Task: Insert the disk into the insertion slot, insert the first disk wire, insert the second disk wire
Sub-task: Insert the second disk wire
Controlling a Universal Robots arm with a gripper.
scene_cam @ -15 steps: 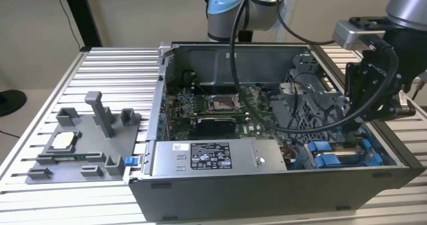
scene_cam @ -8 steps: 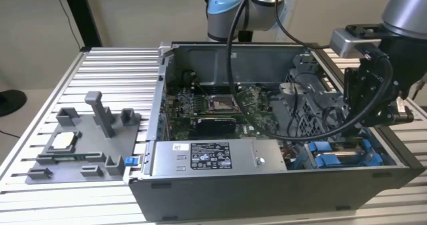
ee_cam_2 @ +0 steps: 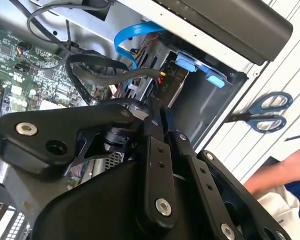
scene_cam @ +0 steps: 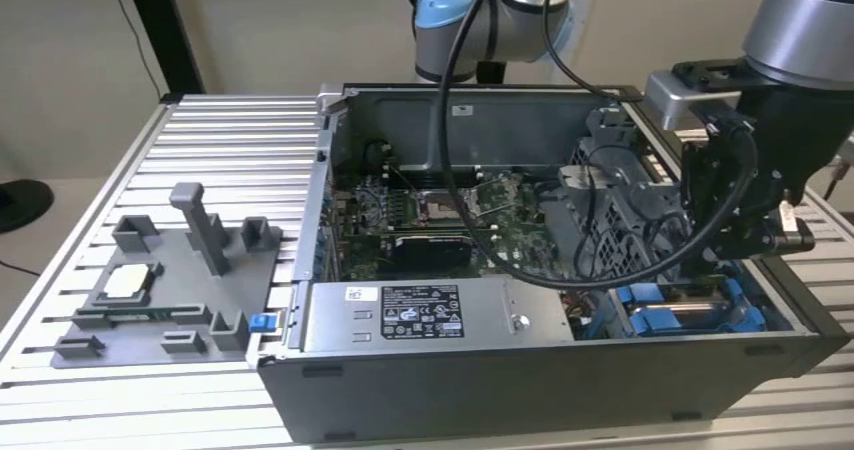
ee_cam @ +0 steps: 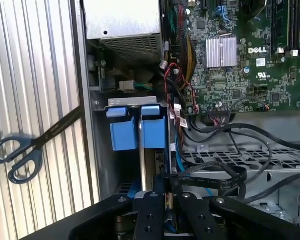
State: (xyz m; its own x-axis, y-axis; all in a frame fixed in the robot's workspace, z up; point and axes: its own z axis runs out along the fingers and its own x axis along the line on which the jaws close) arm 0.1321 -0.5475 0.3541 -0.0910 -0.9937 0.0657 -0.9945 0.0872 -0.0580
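Observation:
The disk sits in the insertion slot [ee_cam: 101, 150], its blue carrier tabs [ee_cam: 139, 131] at the bay's mouth. The same tabs [ee_cam_2: 199, 70] show in the second wrist view, and the blue carrier [scene_cam: 674, 318] lies in the case's near corner on the exterior view's right. My gripper [ee_cam: 168, 184] hangs just behind the disk's inner end. Its black fingers [ee_cam_2: 154, 125] are pressed close together on the end of a black flat wire [ee_cam: 224, 172] that loops back over the perforated cage. A blue wire [ee_cam_2: 127, 37] curves down beside the bay. The disk's label is hidden.
The grey power-supply box [scene_cam: 420, 315] lies along the case's near wall. The motherboard [ee_cam: 239, 65] fills the case floor. Blue-handled scissors [ee_cam: 17, 157] rest on the ribbed table outside the case. A person's arm [ee_cam_2: 284, 175] is near the table edge. A grey fixture [scene_cam: 167, 290] stands at the exterior view's left.

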